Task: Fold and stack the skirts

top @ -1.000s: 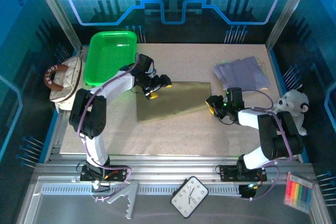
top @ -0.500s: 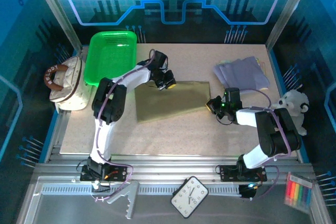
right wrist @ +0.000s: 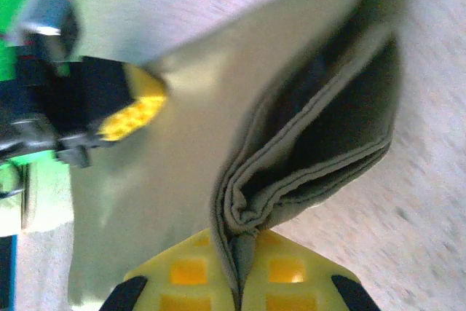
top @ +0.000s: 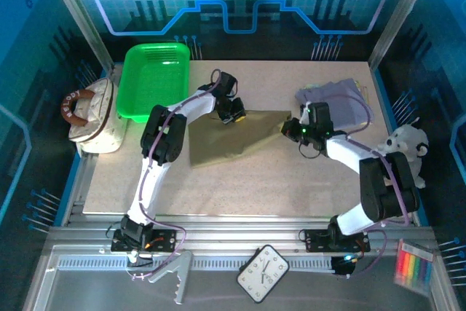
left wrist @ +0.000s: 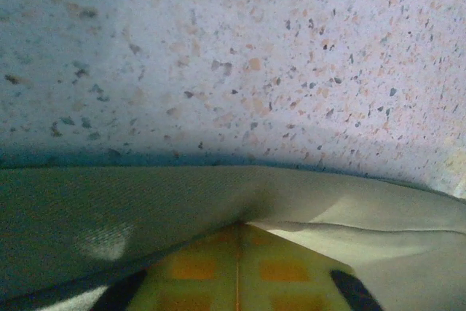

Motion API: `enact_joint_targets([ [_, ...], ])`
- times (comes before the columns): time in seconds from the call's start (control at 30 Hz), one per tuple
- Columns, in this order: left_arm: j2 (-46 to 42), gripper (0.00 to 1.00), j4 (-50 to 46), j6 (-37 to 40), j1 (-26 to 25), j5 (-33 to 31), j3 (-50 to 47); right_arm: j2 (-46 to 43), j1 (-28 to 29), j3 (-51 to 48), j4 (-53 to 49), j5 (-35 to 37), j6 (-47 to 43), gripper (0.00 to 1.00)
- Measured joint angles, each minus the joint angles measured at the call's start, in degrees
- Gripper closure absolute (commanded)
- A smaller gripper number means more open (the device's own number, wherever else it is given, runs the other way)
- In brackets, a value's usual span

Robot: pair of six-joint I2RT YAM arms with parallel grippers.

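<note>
Both sets of jaws are pinched on the khaki skirt [top: 233, 140], fold about to start.
Top: the skirt is spread on the surface [top: 218, 187] just right of the green tray [top: 153, 81]. Left jaws are clamped on the far edge near its middle, right jaws on the near corner away from the tray. The lavender skirt [top: 338, 103] sits further from the tray. Left wrist: pads [left wrist: 193, 267] are shut on a thin hem. Right wrist: pads [right wrist: 189, 271] grip a bunched, layered corner. My take: lift both held spots level, keep the cloth taut, and lay it down evenly.
</note>
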Motion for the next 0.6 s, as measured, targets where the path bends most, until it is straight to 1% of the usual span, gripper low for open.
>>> enact_joint_targets([
  [0.1,-1.64,0.75,-0.72,0.24,-0.02,0.35,-1.07,-2.08,0.26,2.43,-1.84,0.44,-4.42,1.00],
  [0.23,-8.85,0.74,-3.21,1.33,-0.04,0.35,-6.51,-2.47,-0.09,2.14,-4.02,1.16,-6.69,1.00],
  [0.37,-20.15,0.77,-3.85,1.81,-0.70,1.55,-15.17,-2.34,-0.09,1.40,-5.62,1.53,-7.19,1.00],
  [0.43,-24.04,0.79,-3.65,1.90,-1.70,3.28,-18.36,-2.08,-0.09,1.31,-5.88,1.60,-7.17,1.00],
  [0.5,-25.59,0.82,-3.48,1.81,-3.45,5.22,-20.41,-1.66,-0.09,1.31,-6.03,1.66,-7.17,1.00],
  [0.6,-24.22,0.85,-3.19,1.62,-6.75,7.48,-21.51,-1.01,-0.09,1.31,-6.08,1.66,-7.15,1.00],
])
